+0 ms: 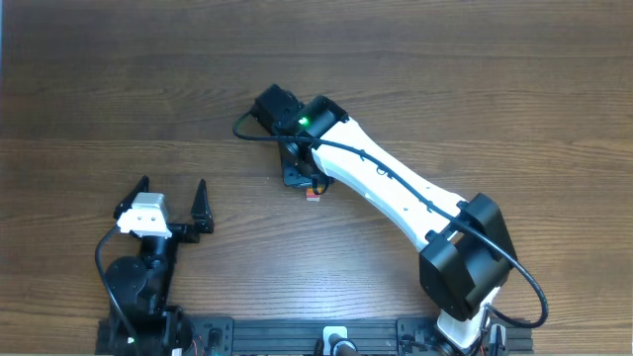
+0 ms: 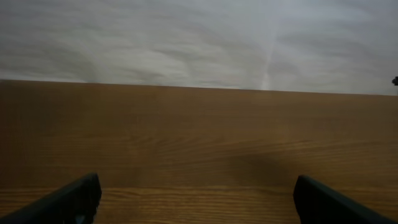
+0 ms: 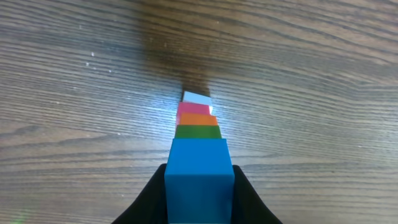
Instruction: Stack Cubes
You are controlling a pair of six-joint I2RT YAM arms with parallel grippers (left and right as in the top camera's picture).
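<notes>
- Where the left arm [image 1: 138, 277] stands at the near left of the wooden table [image 1: 514, 89], the left gripper [image 1: 172, 188] sits high over bare wood, well apart from the cubes. Its jaws are spread wide with nothing between them. Both black fingers [image 2: 68, 200] show at the edges of the left wrist view.
- Near the middle of the table, the cube stack [image 3: 198, 118] stands as a single upright column. From the table upward, the order in the right wrist view is: white cube [image 3: 197, 98], pink cube [image 3: 188, 107], orange cube [image 3: 199, 119], green cube [image 3: 198, 131], blue cube [image 3: 199, 155].
- The right gripper [image 3: 199, 180] is directly above the stack. Its jaws are closed against two opposite faces of the blue cube, one black finger on each side. Whether the blue cube rests fully on the green cube cannot be told.
- The right arm [image 1: 396, 188] extends from its base at the near right diagonally to the middle of the table and covers most of the stack in the top view.
</notes>
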